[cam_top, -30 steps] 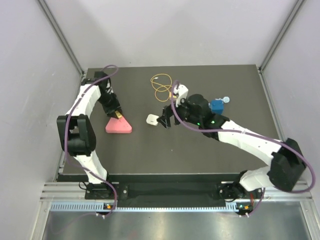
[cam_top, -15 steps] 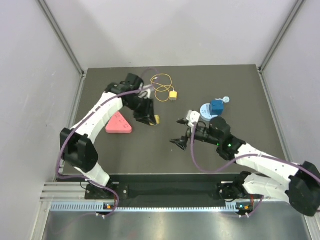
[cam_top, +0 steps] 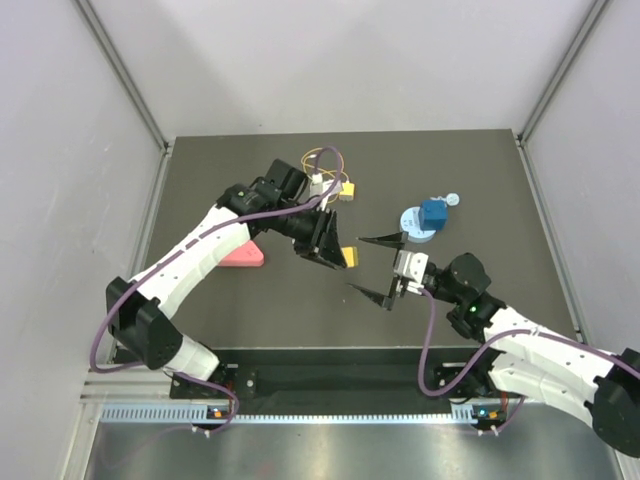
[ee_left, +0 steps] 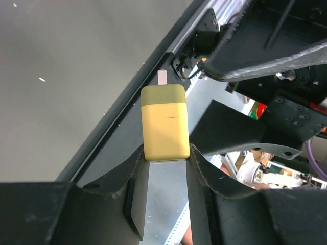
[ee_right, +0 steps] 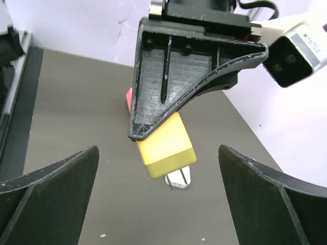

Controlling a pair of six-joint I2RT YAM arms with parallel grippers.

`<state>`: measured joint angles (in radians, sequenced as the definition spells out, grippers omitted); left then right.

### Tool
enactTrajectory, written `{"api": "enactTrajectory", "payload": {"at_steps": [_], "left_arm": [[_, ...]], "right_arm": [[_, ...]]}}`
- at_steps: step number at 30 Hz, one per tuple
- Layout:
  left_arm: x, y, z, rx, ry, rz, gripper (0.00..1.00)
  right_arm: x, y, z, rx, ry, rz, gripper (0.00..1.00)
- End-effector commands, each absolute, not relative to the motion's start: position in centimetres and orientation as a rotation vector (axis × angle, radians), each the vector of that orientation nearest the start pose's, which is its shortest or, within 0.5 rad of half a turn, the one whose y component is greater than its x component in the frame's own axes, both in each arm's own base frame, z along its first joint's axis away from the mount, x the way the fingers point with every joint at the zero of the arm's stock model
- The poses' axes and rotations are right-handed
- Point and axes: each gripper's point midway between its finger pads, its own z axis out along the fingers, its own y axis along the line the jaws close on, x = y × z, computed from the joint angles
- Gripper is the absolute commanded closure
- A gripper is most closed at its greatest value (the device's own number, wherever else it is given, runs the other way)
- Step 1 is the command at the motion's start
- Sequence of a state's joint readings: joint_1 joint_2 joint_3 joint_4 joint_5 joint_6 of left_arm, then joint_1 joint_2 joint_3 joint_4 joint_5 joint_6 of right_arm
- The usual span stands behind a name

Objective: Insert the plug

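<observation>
1. Charcoal desk, matte and flat; pale lilac-grey walls on three sides, metal posts rising from both far corners.
2. Along the near edge, a ribbed metal rail by both arm bases.
3. Near the middle of the far edge, a yellow block, lying ungripped on the desk at the end of its looped wire, just behind the left wrist.
4. Over the desk's centre, the left gripper, clamped tight on the plug, a yellow block without any wire.
5. Facing that block, the right gripper, spread wide and holding nothing.
6. Toward the right edge, a blue cube on a pale disc; toward the left edge, a pink wedge.
</observation>
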<state>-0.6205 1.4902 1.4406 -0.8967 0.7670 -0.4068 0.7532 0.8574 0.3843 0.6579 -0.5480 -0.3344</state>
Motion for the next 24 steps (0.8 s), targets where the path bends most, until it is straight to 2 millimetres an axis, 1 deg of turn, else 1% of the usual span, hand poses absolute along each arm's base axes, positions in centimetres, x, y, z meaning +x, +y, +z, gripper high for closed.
{"api": "enactTrajectory", "payload": {"at_steps": [1, 3, 8, 12, 16, 19, 20, 22, 23, 24], "left_arm": [[17.9, -30.7, 26.1, 0.689, 2.524, -1.445, 1.0], [17.6, -30.9, 26.2, 0.708, 2.518, -1.463, 1.0], [17.1, -31.2, 26.2, 0.748, 2.511, -1.496, 1.0], [16.8, -31.4, 25.8, 0.76, 2.533, -1.506, 1.0], [16.7, -31.5, 25.2, 0.755, 2.563, -1.503, 1.0], [16.8, -31.6, 25.1, 0.749, 2.571, -1.495, 1.0], [16.9, -31.6, 25.0, 0.746, 2.578, -1.492, 1.0], [17.2, -31.8, 25.3, 0.736, 2.575, -1.479, 1.0], [17.4, -31.8, 25.4, 0.731, 2.574, -1.471, 1.0], [17.6, -31.9, 25.6, 0.712, 2.573, -1.469, 0.99]], "right_arm": [[18.4, 28.6, 26.9, -1.164, 0.828, 0.671, 0.0], [18.6, 28.8, 26.4, -1.184, 0.843, 0.67, 0.01], [19.0, 29.3, 26.1, -1.205, 0.846, 0.655, 0.02], [18.4, 29.5, 26.0, -1.221, 0.827, 0.662, 0.05], [18.0, 29.7, 25.8, -1.243, 0.806, 0.649, 0.11], [17.9, 29.6, 25.8, -1.239, 0.803, 0.627, 0.38], [18.0, 29.6, 25.9, -1.233, 0.795, 0.618, 0.54], [18.2, 29.4, 25.9, -1.225, 0.8, 0.598, 0.69], [18.1, 29.4, 26.0, -1.226, 0.802, 0.593, 0.85], [18.2, 29.4, 26.0, -1.225, 0.805, 0.583, 0.92]]}}
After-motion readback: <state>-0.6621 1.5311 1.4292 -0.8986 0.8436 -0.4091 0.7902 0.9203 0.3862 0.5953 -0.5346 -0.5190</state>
